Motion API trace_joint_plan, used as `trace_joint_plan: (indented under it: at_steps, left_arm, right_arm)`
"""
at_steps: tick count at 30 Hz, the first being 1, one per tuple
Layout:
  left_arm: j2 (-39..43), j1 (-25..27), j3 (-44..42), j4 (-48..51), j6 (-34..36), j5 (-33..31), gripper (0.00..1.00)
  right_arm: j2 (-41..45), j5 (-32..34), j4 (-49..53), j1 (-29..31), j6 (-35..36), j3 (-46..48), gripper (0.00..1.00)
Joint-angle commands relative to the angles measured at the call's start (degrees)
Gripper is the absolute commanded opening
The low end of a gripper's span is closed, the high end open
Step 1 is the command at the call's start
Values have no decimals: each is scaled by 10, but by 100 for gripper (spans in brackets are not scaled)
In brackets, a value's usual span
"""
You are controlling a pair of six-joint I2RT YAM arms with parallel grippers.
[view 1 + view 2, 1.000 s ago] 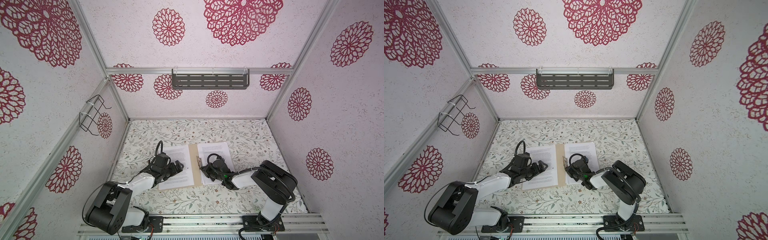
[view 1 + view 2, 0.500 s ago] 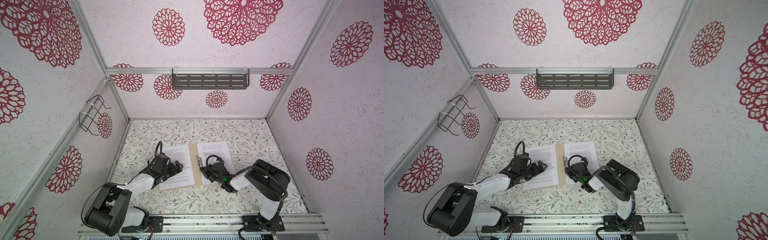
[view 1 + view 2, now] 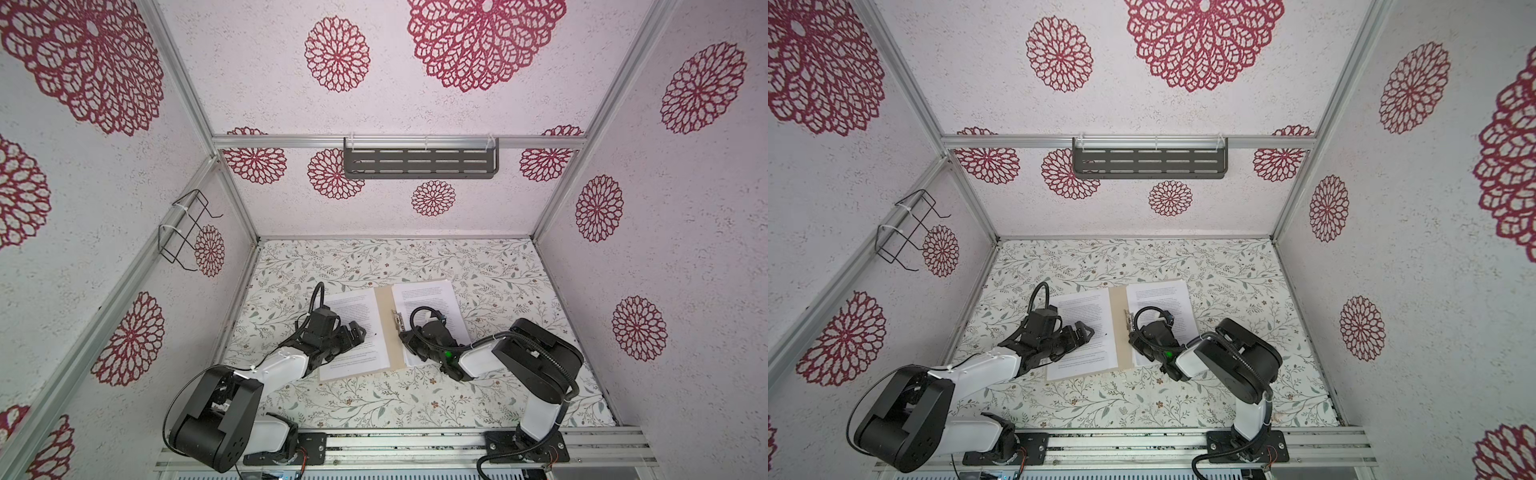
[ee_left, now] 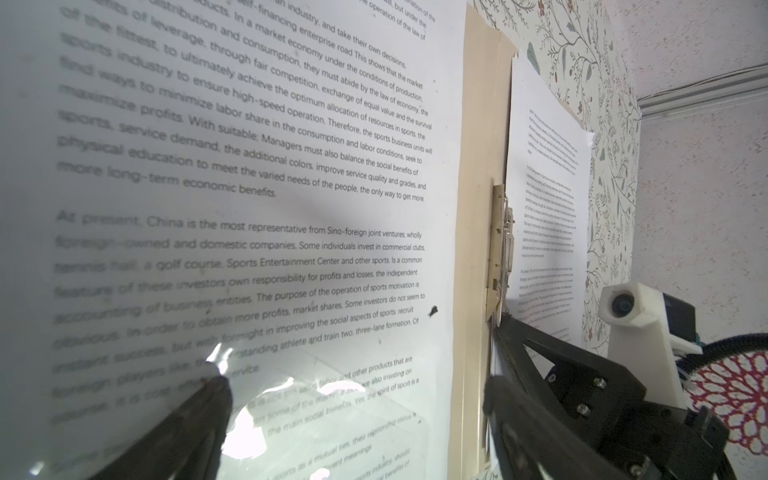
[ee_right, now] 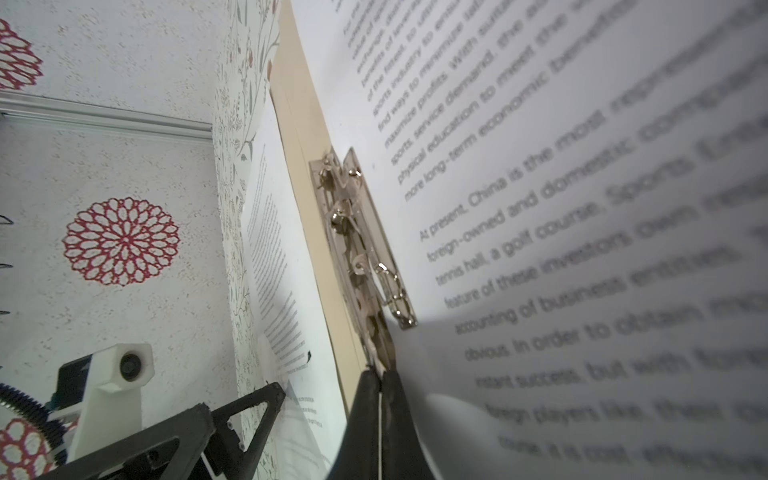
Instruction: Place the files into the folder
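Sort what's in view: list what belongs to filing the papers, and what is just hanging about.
For the job: left sheets, right sheets, open tan folder beneath them, its metal clip, left gripper open over the left sheets, right gripper shut at the clip's end.
Just there: grey slotted shelf on the back wall, wire rack on the side wall.

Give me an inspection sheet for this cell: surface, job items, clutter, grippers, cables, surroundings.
Surface: floral-print table cover, flat.
Job's things: open beige cardboard folder lying flat; white printed paper sheets left of its spine, second white stack right of it; metal fastener clip at the spine.
Clutter: nothing seen.
Grippers: left gripper open over the left sheets; right gripper shut at the clip's near end, grip unclear.
Cables: black cable loops at both wrists.
Surroundings: white rosette-patterned walls; dark grey slotted shelf; black wire rack.
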State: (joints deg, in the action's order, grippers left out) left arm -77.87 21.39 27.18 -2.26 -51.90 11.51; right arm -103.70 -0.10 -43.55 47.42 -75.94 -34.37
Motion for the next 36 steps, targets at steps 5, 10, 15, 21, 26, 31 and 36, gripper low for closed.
trace_joint_plan:
  at_steps: [5,10,15,21,26,31,36]
  left_arm:
    - [4,0,3,61,-9,13,99]
    - [26,-2,33,79,2,43,99]
    - [67,-4,79,113,23,71,100]
    - [160,-40,96,196,51,37,97]
    - [240,-103,80,272,80,20,97]
    - [276,-140,63,299,87,24,97]
    - [262,-146,60,285,78,32,97]
  right_arm:
    - [10,-30,156,3,58,-22,13]
    - [40,-32,202,4,126,-53,29]
    - [88,20,348,9,221,-126,36]
    - [56,87,554,8,344,-277,48]
    - [-22,105,643,9,403,-390,44]
    - [-62,116,670,9,423,-431,37]
    - [-86,120,684,9,433,-450,31]
